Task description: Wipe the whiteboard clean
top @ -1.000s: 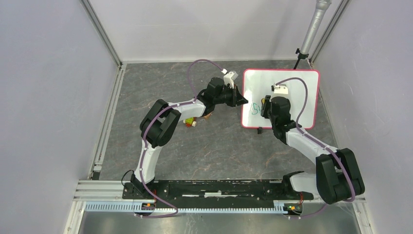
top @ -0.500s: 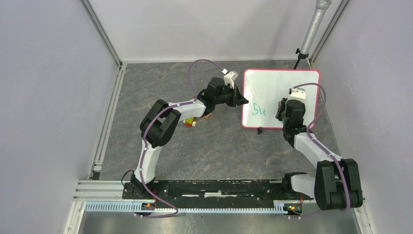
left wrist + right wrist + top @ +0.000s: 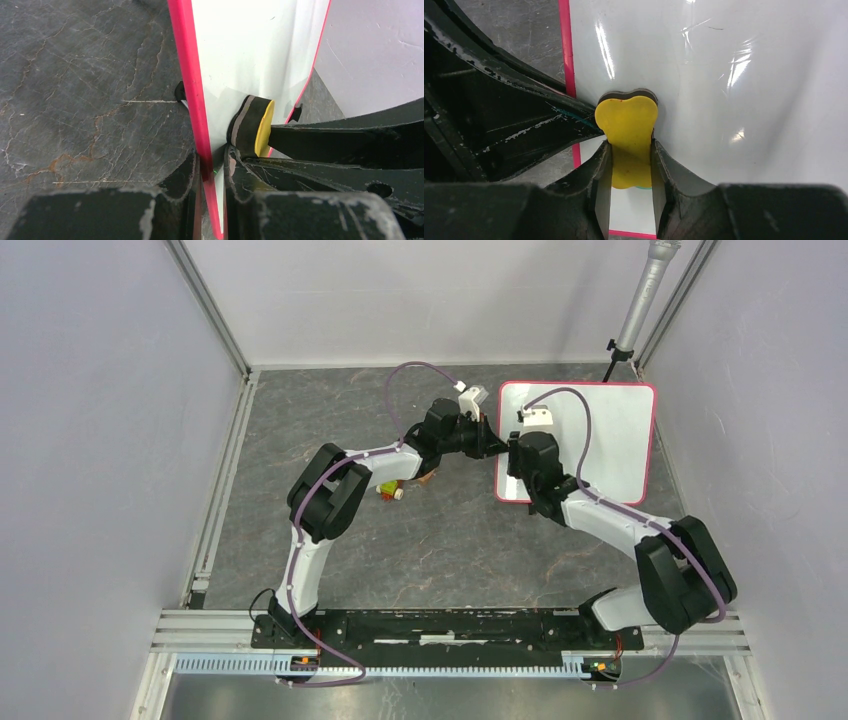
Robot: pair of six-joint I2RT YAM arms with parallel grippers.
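The whiteboard, white with a thin pink-red frame, lies at the right rear of the table. My left gripper is shut on its left edge; the pink frame runs between the jaws. My right gripper is shut on a yellow eraser with a dark felt base and presses it on the board face near the left edge, right beside the left gripper's fingers. The eraser also shows in the left wrist view. A small green trace peeks out below the eraser. The rest of the board face looks white.
A small colourful object lies on the dark stone-patterned table under the left arm. A grey pole on a stand rises at the rear right corner. Grey walls close in on left, back and right.
My right gripper swept the eraser from mid-board to the right, then back across to the board's left edge. The green marks seen earlier no longer show in the top view. The left arm held still.
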